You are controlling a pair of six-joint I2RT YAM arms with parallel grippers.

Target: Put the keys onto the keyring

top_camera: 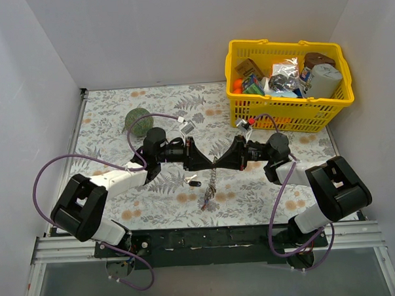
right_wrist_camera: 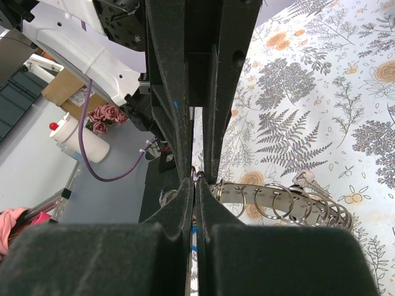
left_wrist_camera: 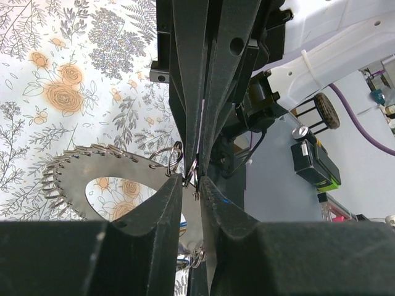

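The keyring (top_camera: 212, 180) hangs on edge between my two grippers above the middle of the table. It is a wide grey band with several small split rings around its rim (left_wrist_camera: 117, 169) (right_wrist_camera: 278, 200). My left gripper (top_camera: 208, 162) (left_wrist_camera: 191, 182) is closing on the band's top edge. My right gripper (top_camera: 222, 161) (right_wrist_camera: 195, 183) meets it tip to tip and is shut on the same edge, at a small split ring. A black-headed key (top_camera: 194, 183) lies on the cloth just left of the ring. A silver key (right_wrist_camera: 307, 180) shows behind the band. A blue bit hangs below the jaws.
A green ball (top_camera: 138, 121) sits at the back left. A yellow basket (top_camera: 294, 111) full of odd items stands at the back right. White walls close in both sides. A floral cloth (top_camera: 105, 126) covers the table.
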